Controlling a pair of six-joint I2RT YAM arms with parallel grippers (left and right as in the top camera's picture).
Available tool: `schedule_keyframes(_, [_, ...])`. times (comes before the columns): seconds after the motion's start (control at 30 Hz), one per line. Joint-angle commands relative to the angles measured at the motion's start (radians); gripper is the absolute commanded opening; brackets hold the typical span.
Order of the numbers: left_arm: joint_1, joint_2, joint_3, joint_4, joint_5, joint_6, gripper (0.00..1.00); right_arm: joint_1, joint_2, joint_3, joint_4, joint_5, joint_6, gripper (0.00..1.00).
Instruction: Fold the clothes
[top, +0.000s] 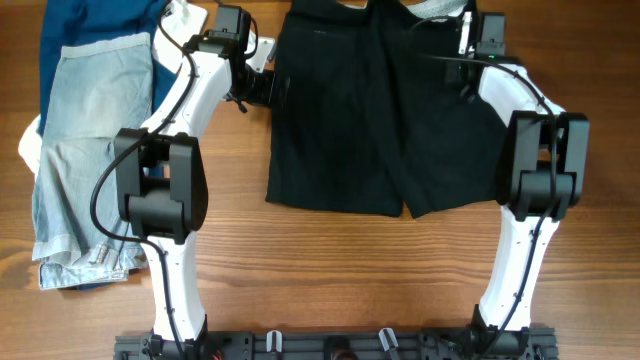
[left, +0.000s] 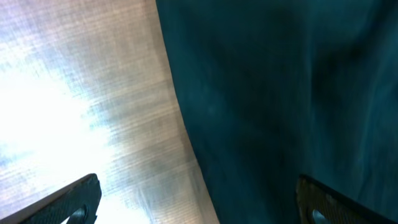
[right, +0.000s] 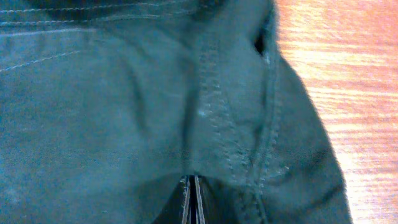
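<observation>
The black shorts (top: 370, 110) lie spread flat on the wooden table (top: 330, 260), legs toward the near edge. My left gripper (top: 278, 88) is open at the shorts' left edge. In the left wrist view its two fingers (left: 199, 199) are wide apart, with the fabric edge (left: 280, 93) and bare wood between them. My right gripper (top: 463, 40) is at the far right corner of the shorts. In the right wrist view its fingers (right: 193, 200) are pressed together on top of seamed fabric (right: 124, 106).
Pale blue denim shorts (top: 90, 150) lie at the left, over a dark blue garment (top: 95, 20) at the far left corner. A white cloth (top: 30, 145) peeks out beside them. A pale item (top: 440, 8) sits at the far edge.
</observation>
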Motion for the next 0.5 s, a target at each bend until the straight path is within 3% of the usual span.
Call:
schedule_keyframes(0.0, [0.006, -0.025, 0.003, 0.042, 0.005, -0.01, 1.0, -0.09, 0.06, -0.011, -0.044, 0.047, 0.078, 0.05])
schedule_keyframes(0.23, [-0.037, -0.021, 0.003, 0.021, 0.006, -0.04, 1.0, -0.199, 0.06, -0.01, -0.147, 0.016, 0.112, 0.06])
schedule_keyframes(0.37, [-0.06, -0.021, 0.003, -0.066, 0.018, -0.045, 1.0, -0.231, 0.058, 0.014, -0.266, 0.012, 0.183, 0.08])
schedule_keyframes(0.43, [-0.061, -0.022, 0.003, -0.124, 0.085, -0.043, 1.0, -0.24, 0.049, 0.034, -0.329, -0.062, 0.198, 0.26])
schedule_keyframes(0.47, [-0.061, -0.022, 0.003, -0.15, 0.12, -0.031, 1.0, -0.241, 0.038, 0.037, -0.344, -0.1, 0.199, 0.44])
